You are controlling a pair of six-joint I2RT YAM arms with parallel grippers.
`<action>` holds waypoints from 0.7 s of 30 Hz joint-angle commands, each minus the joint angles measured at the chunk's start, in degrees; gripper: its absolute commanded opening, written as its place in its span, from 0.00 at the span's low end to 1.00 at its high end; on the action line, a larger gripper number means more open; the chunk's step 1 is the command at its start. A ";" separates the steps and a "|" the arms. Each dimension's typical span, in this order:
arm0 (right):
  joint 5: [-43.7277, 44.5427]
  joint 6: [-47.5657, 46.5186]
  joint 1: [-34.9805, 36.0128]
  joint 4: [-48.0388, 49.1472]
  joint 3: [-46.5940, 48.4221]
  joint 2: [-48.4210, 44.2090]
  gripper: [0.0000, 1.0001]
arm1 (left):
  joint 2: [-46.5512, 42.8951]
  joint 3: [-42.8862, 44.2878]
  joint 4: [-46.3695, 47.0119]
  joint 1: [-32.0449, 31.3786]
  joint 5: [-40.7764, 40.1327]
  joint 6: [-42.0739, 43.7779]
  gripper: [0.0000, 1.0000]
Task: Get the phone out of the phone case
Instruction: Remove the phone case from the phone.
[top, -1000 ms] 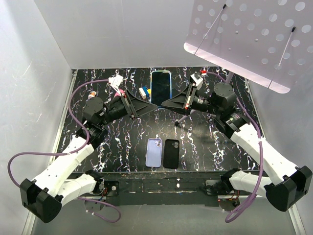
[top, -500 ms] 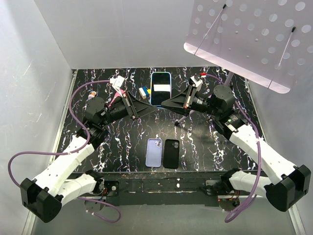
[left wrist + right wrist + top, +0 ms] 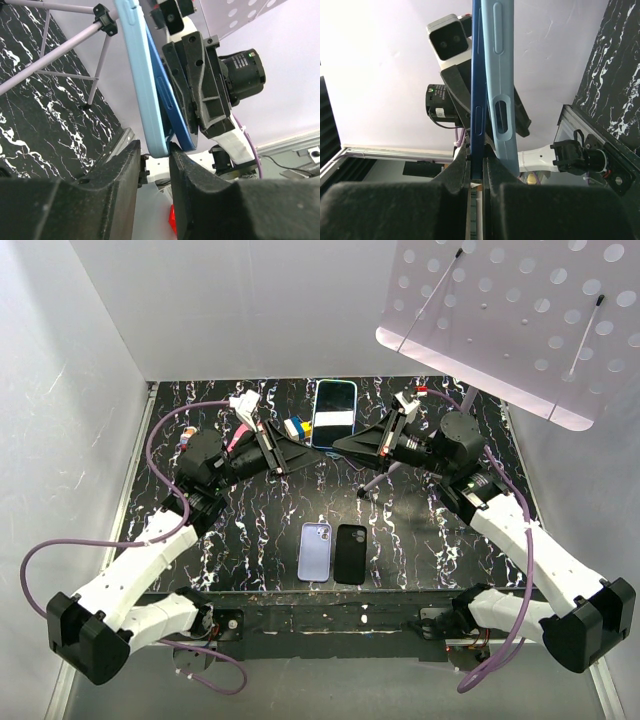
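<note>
the left claw (image 3: 155,161) is closing on the raised phone case (image 3: 142,75) and the right claw (image 3: 476,172) is pinching the phone (image 3: 477,100) in it, beside a small block (image 3: 295,427), with a purple case (image 3: 315,550) and black case (image 3: 350,553) lying on the tabletop (image 3: 420,530).

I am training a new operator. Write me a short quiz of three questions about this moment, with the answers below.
1. True or false: only one gripper grips the light blue soft case and its dark blue phone, which are held in the air.
2. Whose fingers pinch the phone's bare edge, outside the case? A) left B) right C) neither
3. How many phone-shaped items lie flat on the black marbled table near the arm bases?

Key
1. True: the left gripper is still closing on the case's corner and the right gripper grips the phone.
2. B
3. Two: a lavender item and a black item, side by side.
</note>
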 commanded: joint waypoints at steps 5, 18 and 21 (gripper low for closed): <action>-2.83 1.13 0.59 9.06 -0.03 -2.40 0.01 | 2.32 2.46 1.10 0.31 -6.42 -3.98 0.33; -1.86 -3.60 0.59 4.60 -1.19 -5.03 0.01 | 0.75 6.15 -22.93 1.89 -21.43 7.77 0.00; -0.54 -7.74 0.50 -0.07 1.19 -6.35 0.01 | -1.62 5.02 -35.42 1.98 -27.41 13.31 0.00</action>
